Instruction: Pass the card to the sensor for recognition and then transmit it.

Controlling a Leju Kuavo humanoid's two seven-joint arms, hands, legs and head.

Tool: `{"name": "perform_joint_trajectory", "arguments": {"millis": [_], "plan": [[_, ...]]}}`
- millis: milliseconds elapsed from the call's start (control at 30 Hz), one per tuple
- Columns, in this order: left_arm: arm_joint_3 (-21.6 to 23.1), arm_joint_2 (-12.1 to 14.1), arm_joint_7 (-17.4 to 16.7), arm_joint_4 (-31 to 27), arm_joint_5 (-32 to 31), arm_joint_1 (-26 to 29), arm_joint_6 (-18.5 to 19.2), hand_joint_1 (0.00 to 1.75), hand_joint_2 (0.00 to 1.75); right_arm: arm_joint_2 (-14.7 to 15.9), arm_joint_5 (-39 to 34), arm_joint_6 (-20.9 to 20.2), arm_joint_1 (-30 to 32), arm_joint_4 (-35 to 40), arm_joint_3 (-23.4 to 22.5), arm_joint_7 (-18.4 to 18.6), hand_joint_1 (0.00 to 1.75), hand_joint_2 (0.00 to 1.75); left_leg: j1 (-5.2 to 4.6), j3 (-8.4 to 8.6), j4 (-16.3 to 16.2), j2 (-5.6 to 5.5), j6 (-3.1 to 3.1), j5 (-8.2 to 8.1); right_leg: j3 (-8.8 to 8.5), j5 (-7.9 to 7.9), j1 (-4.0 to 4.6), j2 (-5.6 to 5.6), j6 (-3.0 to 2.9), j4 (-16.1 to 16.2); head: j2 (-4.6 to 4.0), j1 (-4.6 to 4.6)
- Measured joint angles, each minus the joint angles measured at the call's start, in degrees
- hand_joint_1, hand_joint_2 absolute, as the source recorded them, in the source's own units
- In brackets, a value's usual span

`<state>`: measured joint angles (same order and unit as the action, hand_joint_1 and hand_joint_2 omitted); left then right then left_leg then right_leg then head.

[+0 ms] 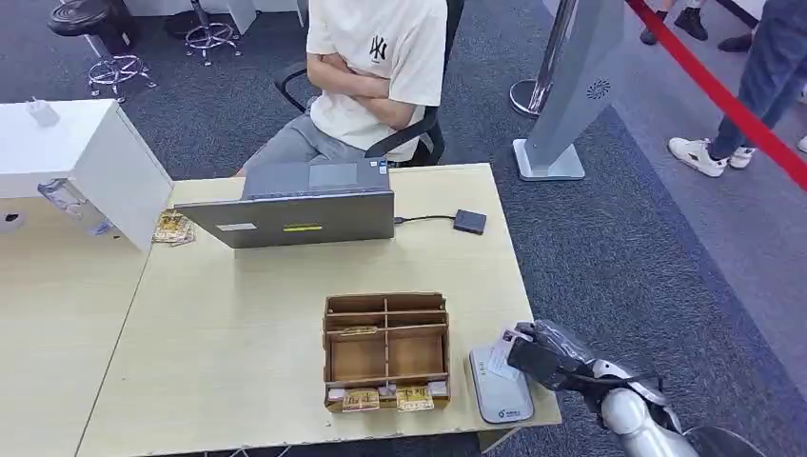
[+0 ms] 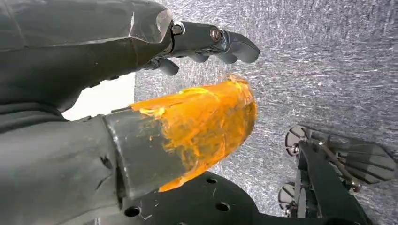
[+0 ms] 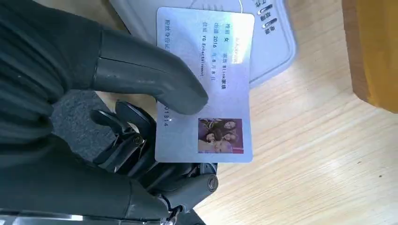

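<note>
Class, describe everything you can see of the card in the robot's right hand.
The card is a thin, glossy, pale silver-blue rectangle, plastic by its look, with rounded corners. It carries lines of small dark print and a small group photo near one end. The right hand pinches it, thumb on the printed face and fingers beneath. It is held flat, face up, partly over the grey reader at the table's near right corner. Whether it touches the reader cannot be told.

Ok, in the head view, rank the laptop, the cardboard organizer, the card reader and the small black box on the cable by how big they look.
1. Laptop, clearly largest.
2. Cardboard organizer.
3. Card reader, partly hidden by the right hand holding the card over it.
4. Small black box, smallest, though it sits farther from the camera.
</note>
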<state>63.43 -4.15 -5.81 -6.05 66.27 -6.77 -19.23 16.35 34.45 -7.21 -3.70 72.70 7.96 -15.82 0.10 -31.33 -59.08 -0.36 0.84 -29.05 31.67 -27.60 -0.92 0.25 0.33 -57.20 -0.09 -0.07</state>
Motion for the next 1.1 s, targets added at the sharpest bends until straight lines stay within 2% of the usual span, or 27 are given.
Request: {"name": "perform_joint_trajectory", "arguments": {"millis": [200,367,533,600,733,867,1000,1100], "plan": [[0.00,0.00,0.90,0.00,0.59,-0.01,-0.31,0.00,0.00,-2.06,-1.51,2.74,-0.38,0.83,-0.04,-0.96,1.75,1.75,0.01,-0.02,0.01,-0.01,0.00,0.00,0.03,-0.01,0.01,0.00,-0.01,-0.01,0.00,-0.02],[0.02,0.00,1.40,0.00,1.40,-0.01,-0.42,0.00,0.00,-5.75,-2.95,7.94,-0.55,3.87,-1.66,-1.60,1.75,1.75,0.01,-0.09,0.01,-0.01,0.00,0.00,0.12,-0.01,0.01,0.01,-0.01,-0.02,0.00,-0.02],[0.09,-0.02,1.42,0.00,1.47,0.02,-0.42,0.00,0.00,-7.85,-2.91,9.56,-0.73,5.90,-2.65,-2.18,1.75,1.75,0.01,-0.14,0.01,-0.05,0.00,0.00,0.13,-0.02,0.00,-0.02,-0.01,-0.02,0.00,-0.02],[0.17,-0.04,1.40,0.00,1.47,-0.02,-0.42,0.00,0.00,-9.27,-2.47,15.51,-0.53,6.78,-3.65,-3.92,1.75,1.75,0.01,-0.16,0.01,-0.05,0.00,0.00,0.14,-0.02,-0.01,-0.03,-0.01,-0.02,0.00,0.00],[0.98,-0.59,0.70,0.00,1.38,-0.01,-0.57,0.00,0.00,-14.01,-0.18,25.71,0.88,13.41,-6.66,-4.96,1.75,1.75,0.00,-0.17,0.01,-0.05,0.00,0.00,0.19,-0.03,0.00,-0.03,-0.01,-0.02,0.00,0.00],[2.10,-1.07,-0.17,0.00,0.94,-0.03,-0.57,0.00,0.00,-17.48,1.48,32.93,2.78,20.16,-7.48,-8.02,1.75,1.75,0.01,-0.22,0.01,-0.04,0.00,0.00,0.24,-0.03,0.00,-0.02,-0.02,-0.02,0.00,0.00],[3.43,-1.31,-0.56,0.00,0.35,-0.05,-0.50,0.00,0.00,-19.87,3.41,37.36,3.72,25.16,-6.88,-10.47,1.75,1.75,0.02,-0.23,0.02,-0.02,0.00,0.00,0.26,-0.03,0.01,-0.01,-0.02,-0.02,0.00,0.00],[3.96,-1.42,-0.72,0.00,0.33,-0.04,-0.50,0.00,0.00,-20.85,4.00,37.97,4.01,27.35,-6.10,-10.62,1.75,1.75,0.01,-0.23,0.02,-0.01,0.00,0.00,0.26,-0.03,0.01,-0.01,-0.02,-0.02,0.00,0.00]]}}
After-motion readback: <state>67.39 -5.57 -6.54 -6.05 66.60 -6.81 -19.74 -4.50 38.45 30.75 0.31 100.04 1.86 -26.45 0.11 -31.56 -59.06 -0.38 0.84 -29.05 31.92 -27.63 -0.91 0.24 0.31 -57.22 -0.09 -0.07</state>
